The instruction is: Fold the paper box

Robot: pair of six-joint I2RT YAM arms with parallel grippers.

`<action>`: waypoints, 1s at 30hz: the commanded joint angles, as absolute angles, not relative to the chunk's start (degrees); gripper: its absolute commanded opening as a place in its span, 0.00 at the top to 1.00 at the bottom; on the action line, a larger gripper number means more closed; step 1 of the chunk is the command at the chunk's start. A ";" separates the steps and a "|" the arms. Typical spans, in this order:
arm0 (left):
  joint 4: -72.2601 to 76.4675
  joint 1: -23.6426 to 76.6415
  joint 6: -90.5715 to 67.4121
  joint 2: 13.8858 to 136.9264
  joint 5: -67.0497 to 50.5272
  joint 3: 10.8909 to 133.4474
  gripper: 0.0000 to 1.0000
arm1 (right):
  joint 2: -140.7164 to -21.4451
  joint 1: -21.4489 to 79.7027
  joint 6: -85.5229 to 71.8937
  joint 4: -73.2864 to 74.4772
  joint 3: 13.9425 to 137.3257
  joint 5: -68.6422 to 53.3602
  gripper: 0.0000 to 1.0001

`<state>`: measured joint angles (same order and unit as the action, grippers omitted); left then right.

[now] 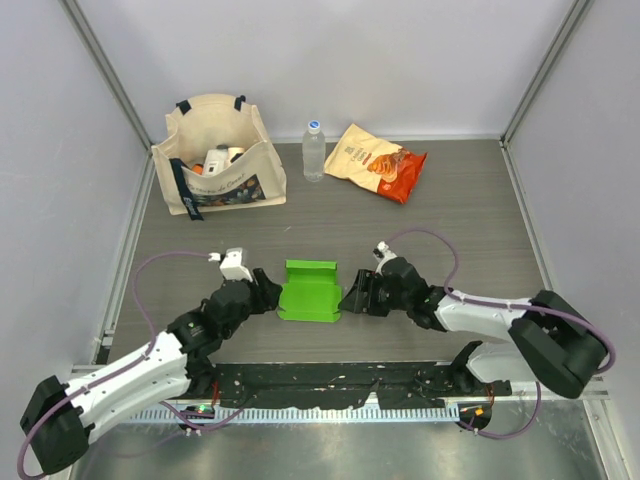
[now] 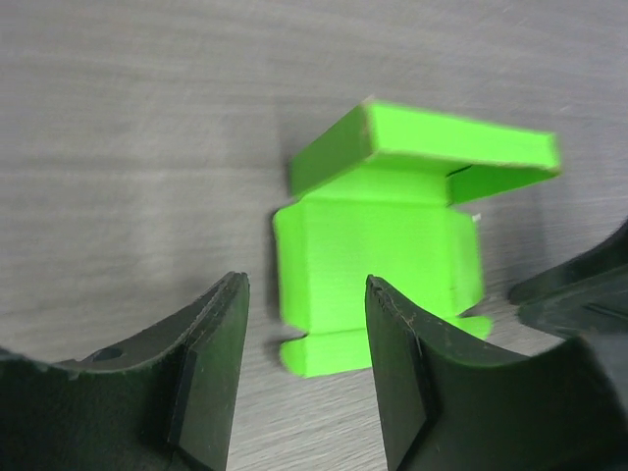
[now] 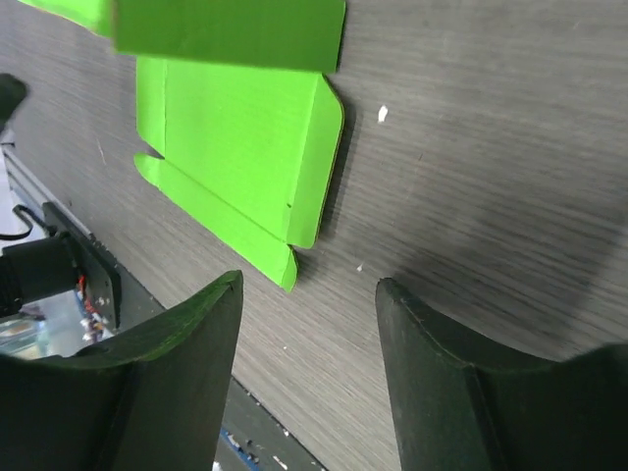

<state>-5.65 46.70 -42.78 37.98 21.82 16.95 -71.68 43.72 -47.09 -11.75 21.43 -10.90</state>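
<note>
One item is under work: the bright green thin-card paper box [image 1: 310, 290] lies on the grey wood-grain table [image 1: 450, 220], toward the near edge and directly between the two arms.

Condition: partly formed. The far panel stands raised and its top flap is bent over toward the arms. In the left wrist view this shows as a hood above the flat base [image 2: 378, 255]. The near flap and at least one side flap lie flat or nearly flat on the table, as the right wrist view [image 3: 235, 128] confirms. No closed box shape is present.

Left gripper [image 1: 268, 292] [image 2: 306, 294]: jaws apart, empty, just beside the box's left edge.

Right gripper [image 1: 352, 295] [image 3: 309, 285]: jaws apart, empty, just beside the right edge. Neither is in contact with the card.

Assessment: early to middle stage. The side walls and near wall are not yet raised and tucked.
</note>
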 commanded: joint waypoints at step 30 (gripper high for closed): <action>-2.81 61.49 -19.13 51.75 17.46 28.82 0.35 | -78.93 39.91 -56.78 -16.02 25.91 -22.22 0.99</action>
<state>-2.59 50.94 -35.14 46.24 12.99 20.49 -82.94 42.02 -58.74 -22.59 21.08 -18.31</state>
